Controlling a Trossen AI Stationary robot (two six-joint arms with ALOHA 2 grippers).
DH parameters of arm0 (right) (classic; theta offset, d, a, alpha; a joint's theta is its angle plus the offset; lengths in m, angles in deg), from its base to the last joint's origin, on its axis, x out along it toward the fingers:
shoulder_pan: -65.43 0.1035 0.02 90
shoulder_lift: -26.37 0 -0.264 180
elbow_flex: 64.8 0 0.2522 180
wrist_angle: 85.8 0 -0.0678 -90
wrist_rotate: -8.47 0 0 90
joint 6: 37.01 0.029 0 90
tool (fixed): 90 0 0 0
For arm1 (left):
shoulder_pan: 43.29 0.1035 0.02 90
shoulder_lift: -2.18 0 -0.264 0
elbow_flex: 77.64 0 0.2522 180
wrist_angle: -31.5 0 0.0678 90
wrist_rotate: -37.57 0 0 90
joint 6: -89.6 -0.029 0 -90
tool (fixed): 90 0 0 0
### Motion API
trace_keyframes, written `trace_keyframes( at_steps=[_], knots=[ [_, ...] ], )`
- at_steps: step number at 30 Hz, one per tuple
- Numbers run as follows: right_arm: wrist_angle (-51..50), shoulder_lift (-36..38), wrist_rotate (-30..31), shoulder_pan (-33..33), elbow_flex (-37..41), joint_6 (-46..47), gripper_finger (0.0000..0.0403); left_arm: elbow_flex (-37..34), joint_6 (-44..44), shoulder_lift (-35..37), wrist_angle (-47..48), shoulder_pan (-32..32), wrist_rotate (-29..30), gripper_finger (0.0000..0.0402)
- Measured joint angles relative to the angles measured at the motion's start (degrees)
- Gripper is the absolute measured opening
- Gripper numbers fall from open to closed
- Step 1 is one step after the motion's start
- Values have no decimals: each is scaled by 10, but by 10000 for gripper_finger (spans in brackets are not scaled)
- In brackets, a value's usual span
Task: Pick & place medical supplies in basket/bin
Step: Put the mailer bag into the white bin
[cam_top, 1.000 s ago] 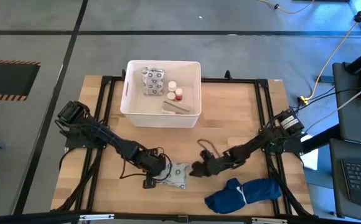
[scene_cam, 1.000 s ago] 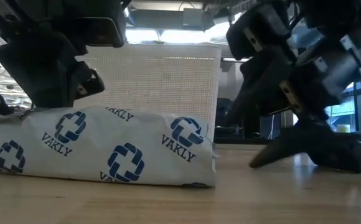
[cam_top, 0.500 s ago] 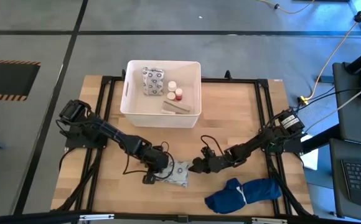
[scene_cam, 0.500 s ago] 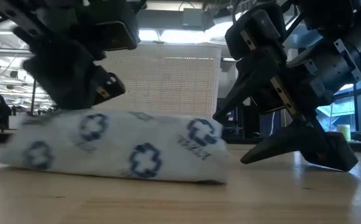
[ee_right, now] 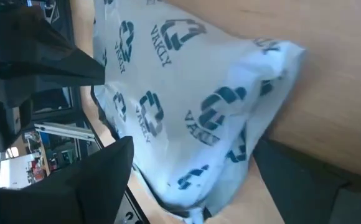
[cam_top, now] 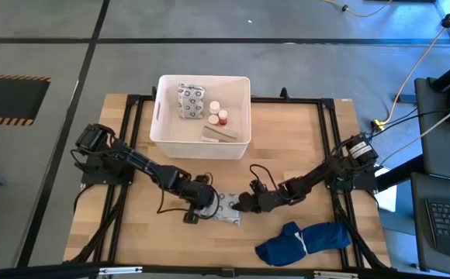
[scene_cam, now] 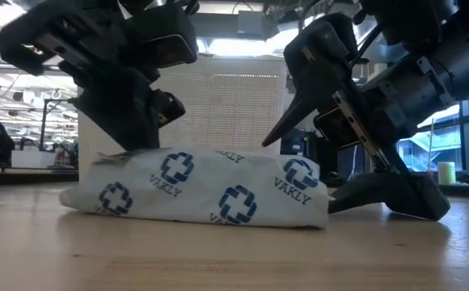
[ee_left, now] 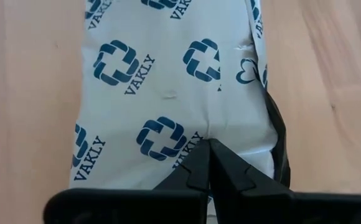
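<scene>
The left pincer [cam_top: 206,208], fully closed, presses on the printed packet [cam_top: 227,210] lying on the tabletop [cam_top: 287,147]. The right pincer [cam_top: 243,204] gapes wide, straddling the packet's three-o'clock end without holding it.

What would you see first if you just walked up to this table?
First, the two dark robot arms meeting at the front of the table over a white packet with blue crosses. The left pincer is shut at one end of it, and the right pincer gapes open around the other. Behind them sits a white tub already holding supplies.
</scene>
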Motion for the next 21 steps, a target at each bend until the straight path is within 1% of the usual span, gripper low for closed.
trace_keyframes(
  at_steps=[4,9,13,16,21],
  knots=[
    [-3,-1,-4,-15,-9,0,334,-1,-21,-2,-11,5,8,2],
    [-22,-5,0,-33,-44,-67,334,-13,-35,-1,-41,13,2,1],
    [-60,-7,29,-41,-75,-95,322,-13,-30,-4,-45,16,-2,3],
    [-92,-7,31,-42,-89,-112,290,-13,-30,-4,-45,16,-2,2],
    [-92,-5,9,-42,-89,-115,214,-13,-39,-4,-46,16,-3,4]
  ],
)
